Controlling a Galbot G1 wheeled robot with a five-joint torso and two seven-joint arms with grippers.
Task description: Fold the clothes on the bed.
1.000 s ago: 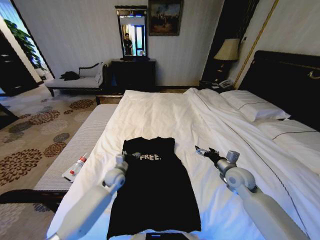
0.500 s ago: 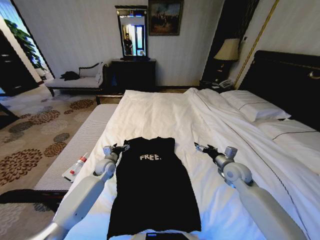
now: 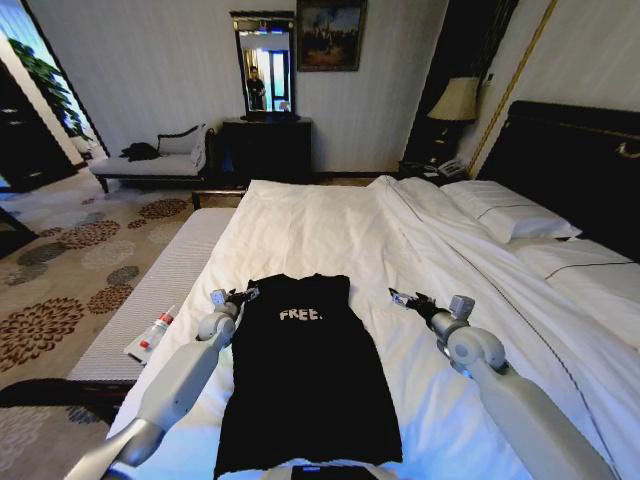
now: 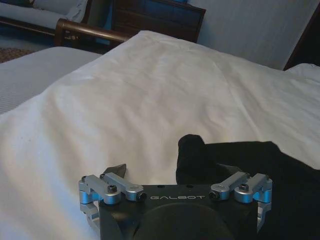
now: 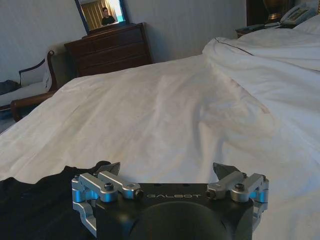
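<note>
The clothes, a black T-shirt (image 3: 305, 385) with white "FREE" lettering, lie flat in a long narrow shape on the white bed (image 3: 330, 225), collar end away from me. My left gripper (image 3: 236, 296) is open at the shirt's far left corner. In the left wrist view a raised black fold of the shirt (image 4: 192, 152) sits between the spread fingers of the left gripper (image 4: 172, 170). My right gripper (image 3: 404, 298) is open over bare sheet, a little right of the shirt's far right corner. The right wrist view has the right gripper (image 5: 167, 169) empty, with the shirt (image 5: 35, 200) off to one side.
A grey bench (image 3: 160, 290) runs along the bed's left side with a small tube (image 3: 155, 331) on it. Pillows (image 3: 505, 210) and the dark headboard (image 3: 570, 160) are at the right. A chaise (image 3: 160, 160), dresser (image 3: 265, 148) and lamp (image 3: 455, 100) stand far off.
My left arm has swung left off the shirt's chest and reached forward to its far left corner. The right gripper has barely moved.
</note>
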